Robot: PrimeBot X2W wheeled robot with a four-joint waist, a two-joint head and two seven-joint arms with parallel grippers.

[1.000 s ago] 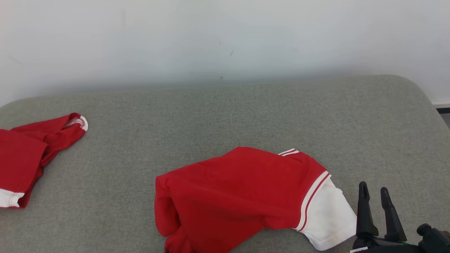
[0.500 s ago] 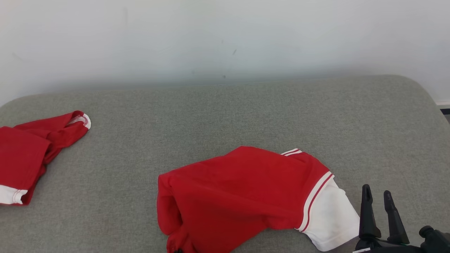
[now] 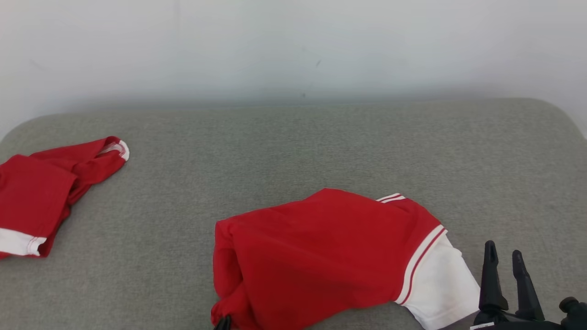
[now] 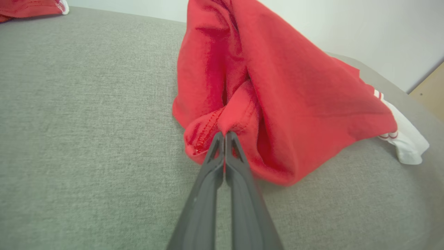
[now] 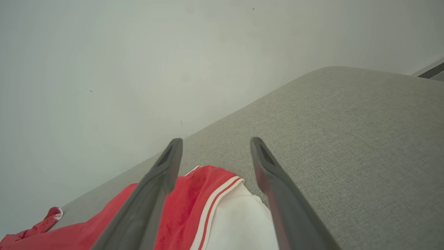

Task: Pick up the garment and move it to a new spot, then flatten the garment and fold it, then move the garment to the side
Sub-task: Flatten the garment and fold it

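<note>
Fingers pressed tight together, the robot's left hand (image 4: 224, 134) pinches a stitched hem fold at the near edge of the red garment (image 4: 295, 93). The garment lies crumpled on the grey padded bench (image 4: 86, 121), near its front middle. Its white sleeve (image 3: 440, 288), trimmed with red and white stripes, spreads to the right. Just beside the sleeve is the right hand (image 3: 503, 248), fingers standing apart and gripping nothing. Well apart, at the bench's left edge, lies a second red garment (image 3: 41, 192). A pale wall (image 3: 293, 46) rises behind.
</note>
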